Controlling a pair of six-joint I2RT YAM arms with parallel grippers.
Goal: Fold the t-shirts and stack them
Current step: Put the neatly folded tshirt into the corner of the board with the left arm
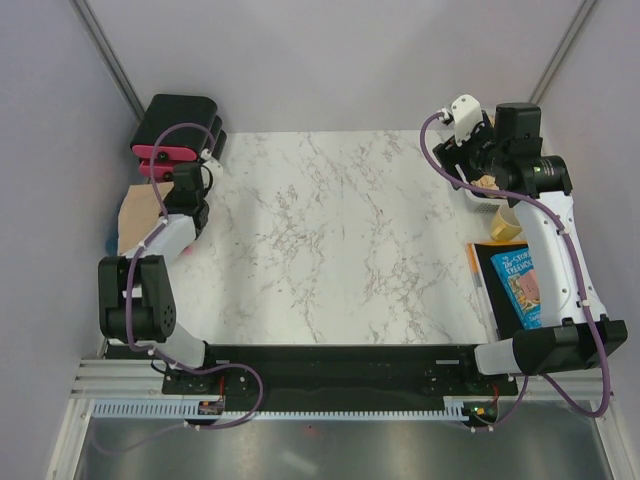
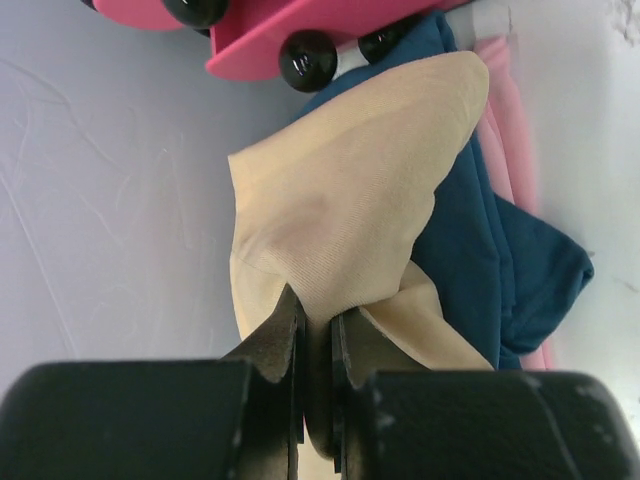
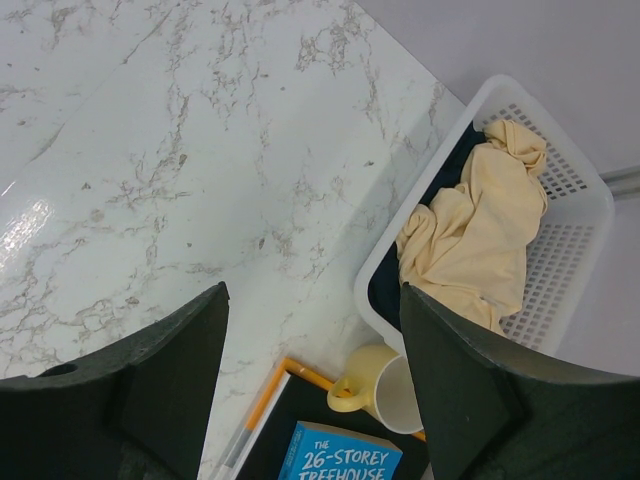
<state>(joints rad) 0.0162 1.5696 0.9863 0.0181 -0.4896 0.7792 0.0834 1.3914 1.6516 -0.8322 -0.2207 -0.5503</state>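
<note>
Pinched tan shirt [image 2: 360, 210] tightly in left end effector [image 2: 318, 330], with blue shirt [image 2: 500, 250] and pink shirt [image 2: 505, 130] just beyond, to its right. Held right end effector [image 3: 312, 300] spread wide above desk [image 3: 150, 150], with bundled shirt [image 3: 480, 230] in basket [image 3: 570, 250] ahead-right, well apart.

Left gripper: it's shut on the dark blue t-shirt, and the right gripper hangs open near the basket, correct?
No. The left wrist view shows the left gripper shut on the tan t-shirt, not the dark blue t-shirt beside it. The right gripper is open near the basket.
</note>
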